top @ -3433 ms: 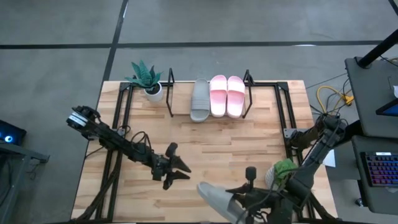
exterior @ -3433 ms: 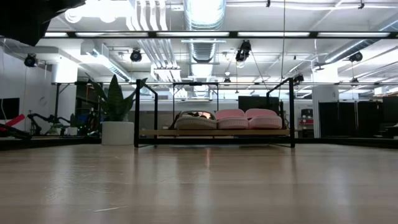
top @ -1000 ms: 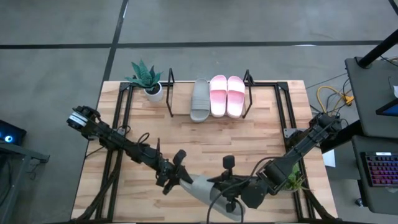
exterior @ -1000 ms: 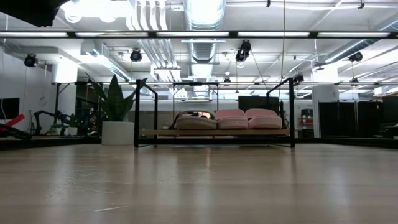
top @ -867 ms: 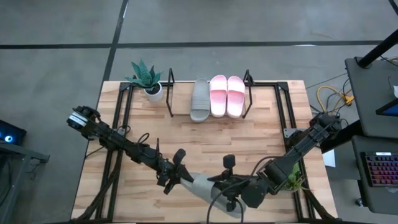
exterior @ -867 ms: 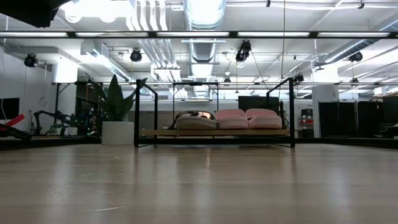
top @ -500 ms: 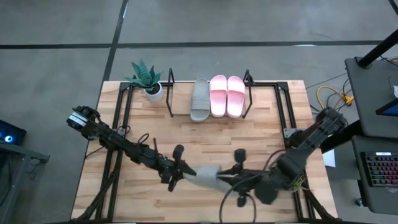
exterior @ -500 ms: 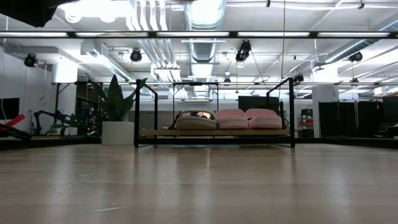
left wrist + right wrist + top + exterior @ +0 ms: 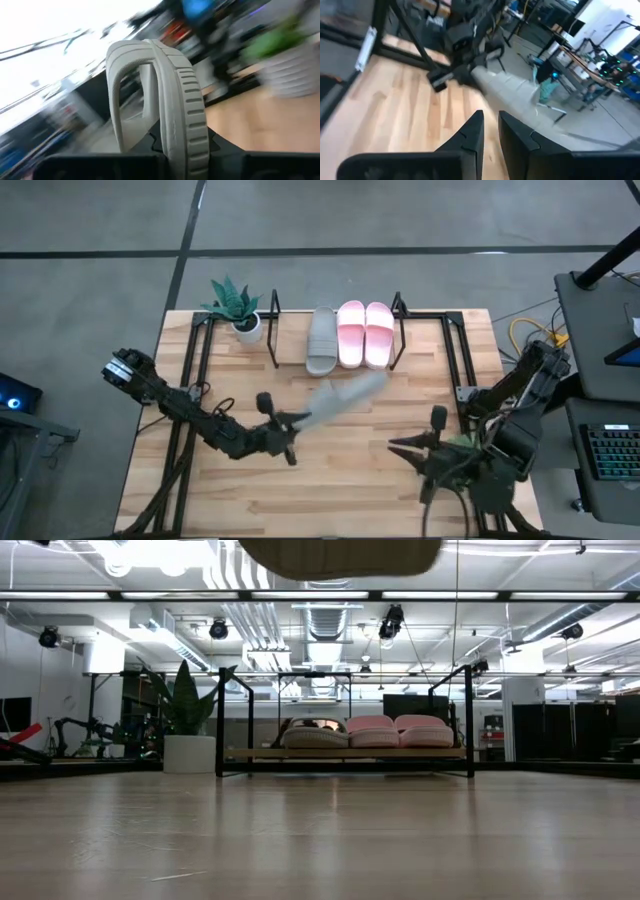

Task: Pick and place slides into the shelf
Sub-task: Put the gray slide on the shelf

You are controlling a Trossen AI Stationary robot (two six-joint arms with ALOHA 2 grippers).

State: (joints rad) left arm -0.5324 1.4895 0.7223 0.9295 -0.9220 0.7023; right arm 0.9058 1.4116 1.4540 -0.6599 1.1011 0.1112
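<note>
A grey-green slide is in the air over the table's middle, carried by my left gripper, which is shut on it. Its underside shows at the top of the low view. In the left wrist view the slide stands on edge, strap arching to one side. My right gripper is off to the right of it, open by a narrow gap and touching nothing. The shelf at the far edge holds another grey-green slide and two pink slides lying flat on its board. My left gripper holds the grey-green slide by its end nearest the arm, pinched between the two fingers across the sole's ribbed edge. The fingers come roughly level from the table's left. The slide sticks out beyond them toward the far right, lifted clear of the table.
A potted plant stands left of the shelf at the far edge. A second green plant sits by the right arm. Black arm-mount frames run along both sides. Bare wood lies between the arms and the near edge.
My right gripper let go of the grey-green slide and drew back toward the table's right edge. My left gripper took hold of the slide's end, then rose and swung it toward the far edge; the slide now points far-right toward the shelf, high enough to enter the low view.
</note>
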